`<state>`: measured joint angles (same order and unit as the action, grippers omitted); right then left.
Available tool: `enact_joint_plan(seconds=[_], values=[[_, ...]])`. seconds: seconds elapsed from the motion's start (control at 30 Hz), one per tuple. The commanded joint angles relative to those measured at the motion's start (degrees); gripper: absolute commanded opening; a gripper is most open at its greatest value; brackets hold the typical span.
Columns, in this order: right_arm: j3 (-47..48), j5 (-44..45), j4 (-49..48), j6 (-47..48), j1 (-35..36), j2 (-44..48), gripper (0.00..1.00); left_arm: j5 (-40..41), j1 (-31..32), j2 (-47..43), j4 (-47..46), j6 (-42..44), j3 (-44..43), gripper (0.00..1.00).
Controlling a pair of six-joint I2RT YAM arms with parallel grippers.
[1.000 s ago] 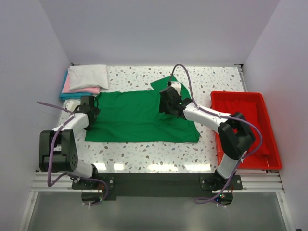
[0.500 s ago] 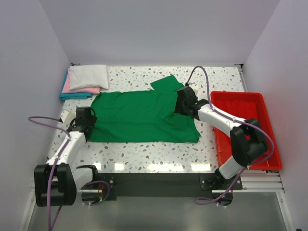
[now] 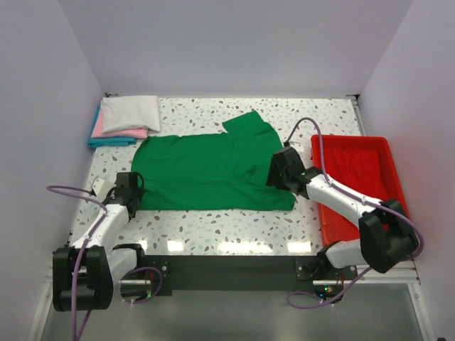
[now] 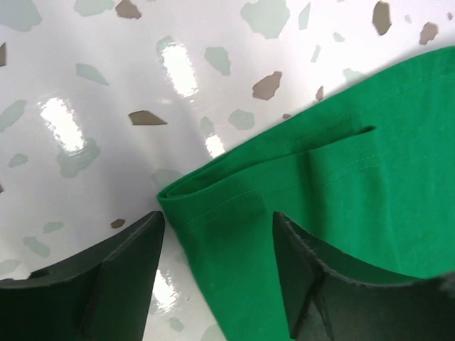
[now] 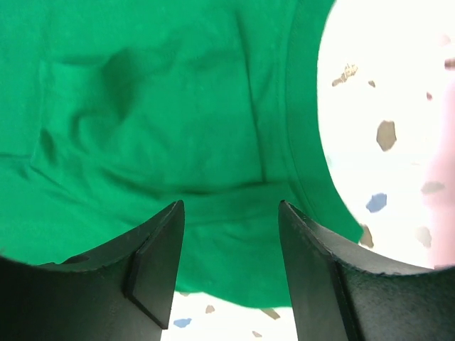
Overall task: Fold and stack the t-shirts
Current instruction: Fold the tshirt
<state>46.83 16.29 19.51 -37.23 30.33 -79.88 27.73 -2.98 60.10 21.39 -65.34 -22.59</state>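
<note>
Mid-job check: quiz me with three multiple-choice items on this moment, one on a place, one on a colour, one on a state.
1. Where does the folded stack lie?
A. far-left corner of the table
B. near-right corner
C. between the arm bases

2. Which colour tops that stack?
A. teal
B. white
C. black

3. How do the left gripper's jaws stand?
A. shut on nothing
B. shut on the stack
C. open, astride the green t-shirt's near-left corner

1 A: the top view shows it at the back left.
2 B: white lies over pink and teal.
3 C: the left wrist view shows them apart, the cloth corner between.
</note>
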Motion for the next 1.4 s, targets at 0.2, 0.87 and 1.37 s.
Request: enact_joint_plan(seconds=[0.2,0.87,1.37], values=[[-7.71,-3.02,-0.35,-3.02,-0.01,8.77,0.61,0.93,-0.18,5.21,-6.97,-0.75,1.58,0.51],[-14.83,-3.55,2.82,-9.78,-0.09,12.55,0.66,1.89,-4.75,-6.31,6.39,-3.39,3.17,0.0],[-17.39,-1.97,4.39,-13.92,-0.09,13.42,0.0,2.33,-5.19,-7.71,7.97,-0.93,0.79,0.0]])
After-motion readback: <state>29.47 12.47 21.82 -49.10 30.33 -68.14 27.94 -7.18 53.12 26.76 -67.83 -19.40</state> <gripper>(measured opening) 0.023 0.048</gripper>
